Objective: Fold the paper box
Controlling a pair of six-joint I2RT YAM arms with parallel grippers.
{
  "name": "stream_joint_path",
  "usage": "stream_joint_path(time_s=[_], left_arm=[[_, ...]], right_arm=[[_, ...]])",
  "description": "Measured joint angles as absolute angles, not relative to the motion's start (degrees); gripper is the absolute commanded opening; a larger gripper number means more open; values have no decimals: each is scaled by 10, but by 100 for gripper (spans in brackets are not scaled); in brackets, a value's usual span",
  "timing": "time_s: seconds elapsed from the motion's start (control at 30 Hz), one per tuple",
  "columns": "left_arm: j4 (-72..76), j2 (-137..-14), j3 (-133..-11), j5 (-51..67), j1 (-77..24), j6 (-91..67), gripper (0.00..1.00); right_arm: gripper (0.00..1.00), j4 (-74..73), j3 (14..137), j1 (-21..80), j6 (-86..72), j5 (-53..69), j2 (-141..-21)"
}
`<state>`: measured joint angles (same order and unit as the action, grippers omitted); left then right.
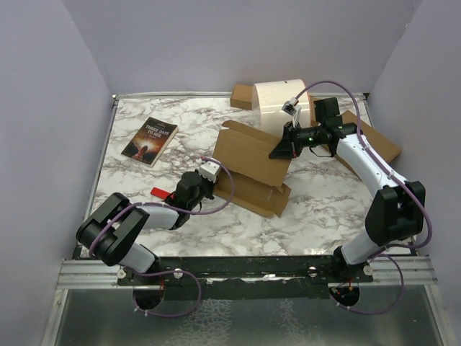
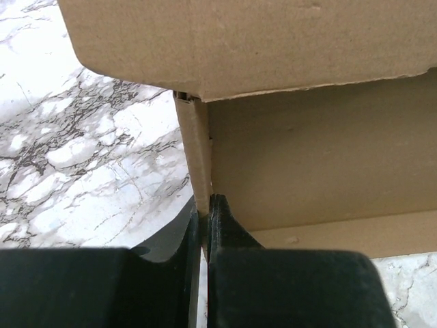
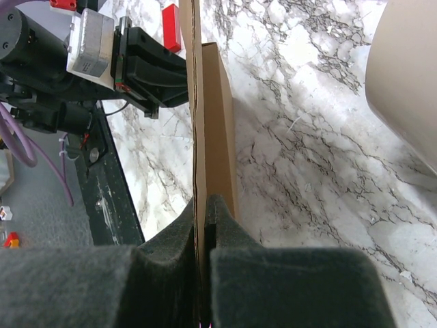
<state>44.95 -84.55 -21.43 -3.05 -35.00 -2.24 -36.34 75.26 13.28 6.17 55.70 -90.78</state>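
Observation:
The paper box (image 1: 248, 162), plain brown cardboard, lies partly folded in the middle of the marble table, with one large panel raised. My left gripper (image 1: 215, 175) is at its near-left corner. In the left wrist view that gripper (image 2: 205, 205) is shut on a narrow upright side flap (image 2: 194, 143), with the box's inner wall (image 2: 307, 157) to the right. My right gripper (image 1: 279, 151) holds the far-right edge of the raised panel. In the right wrist view it (image 3: 203, 205) is shut on the thin panel edge (image 3: 217, 116).
A book (image 1: 150, 140) lies at the back left. A white roll (image 1: 281, 104) and a brown cardboard piece (image 1: 241, 96) stand at the back. Flat cardboard (image 1: 382, 144) lies under the right arm. A small red object (image 1: 158, 193) sits beside the left arm. Grey walls enclose the table.

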Motion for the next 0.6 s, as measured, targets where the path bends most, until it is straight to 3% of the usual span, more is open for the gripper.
stream_joint_path(time_s=[0.03,0.13,0.23,0.6], left_arm=[[449,-846,-214,-31,-350,-22,0],[449,-845,-215,-31,-350,-23,20],[443,-841,-215,-32,-350,-27,33],[414,-796,-228,-32,-350,-59,38]], right_arm=[[1,-363,753,133,62,557,-908],[1,-363,753,133,62,557,-908],[1,-362,753,133,62,557,-908],[1,-365,752,133,62,547,-912]])
